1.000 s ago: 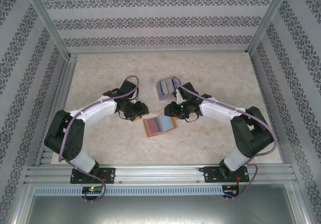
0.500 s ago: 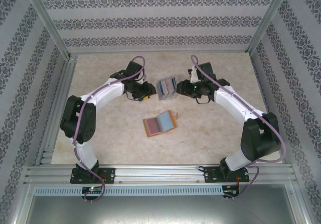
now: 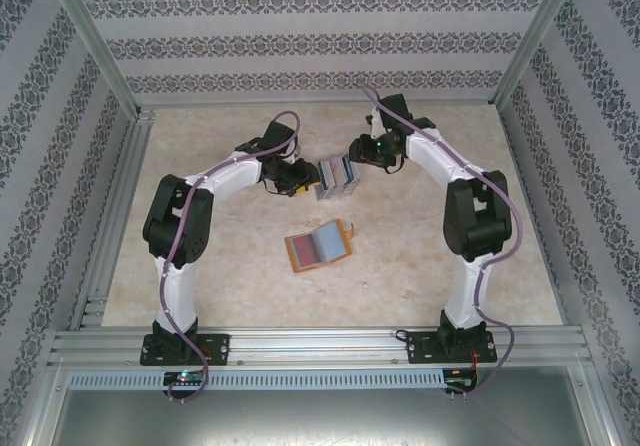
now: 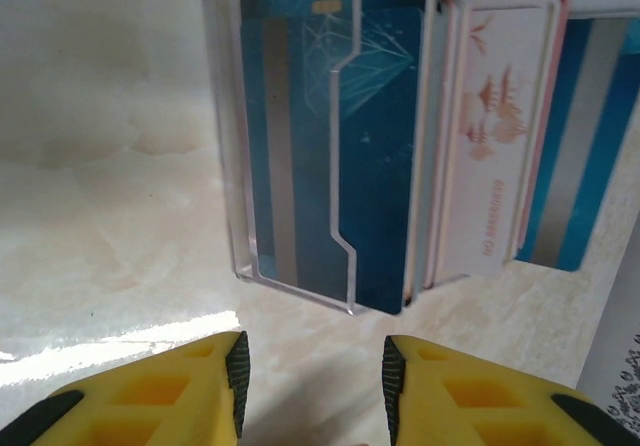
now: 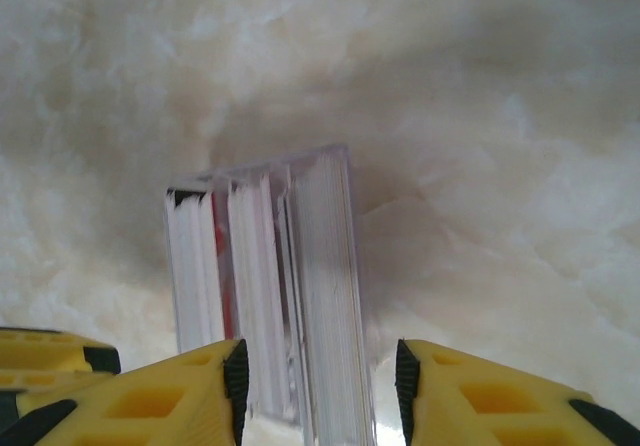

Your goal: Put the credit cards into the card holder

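Looking down from above, found the card holder (image 3: pixel 299 253) lying open and flat on the pale surface (image 3: pixel 430 256), toward the arm bases and well apart from both pincers. Noted orange-brown on its left half and grey-blue over its right; could not tell card from lining there. Found the credit cards (image 4: pixel 375 146) farther back, standing on edge side by side in a clear stand (image 4: pixel 225 116): dark blue ones, a white one with pinkish print, a blue one with a grey stripe. Saw the left pincer (image 4: pixel 312 376) just short of the stand's left side, yellow jaws partly apart with only bare surface between them, gripping nothing. Saw the right pincer (image 5: pixel 318 381) at the stand's opposite end, jaws partly apart. Could not tell whether pressed against that end or merely close by it.
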You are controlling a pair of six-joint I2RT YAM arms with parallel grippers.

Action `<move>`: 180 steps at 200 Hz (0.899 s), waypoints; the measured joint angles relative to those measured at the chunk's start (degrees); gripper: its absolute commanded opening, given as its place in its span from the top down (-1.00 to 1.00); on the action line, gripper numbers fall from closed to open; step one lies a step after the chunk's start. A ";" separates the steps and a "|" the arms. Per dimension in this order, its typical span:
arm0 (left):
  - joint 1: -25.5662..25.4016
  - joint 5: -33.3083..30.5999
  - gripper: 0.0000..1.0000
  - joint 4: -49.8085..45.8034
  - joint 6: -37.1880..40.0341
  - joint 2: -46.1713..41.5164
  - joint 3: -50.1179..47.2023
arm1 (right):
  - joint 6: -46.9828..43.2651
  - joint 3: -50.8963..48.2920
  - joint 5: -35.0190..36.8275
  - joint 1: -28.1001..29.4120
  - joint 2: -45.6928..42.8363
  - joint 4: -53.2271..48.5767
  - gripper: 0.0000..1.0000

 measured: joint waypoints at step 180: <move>0.02 1.77 0.16 0.31 0.04 4.57 2.14 | -1.46 6.12 -3.23 3.50 6.10 -3.89 0.00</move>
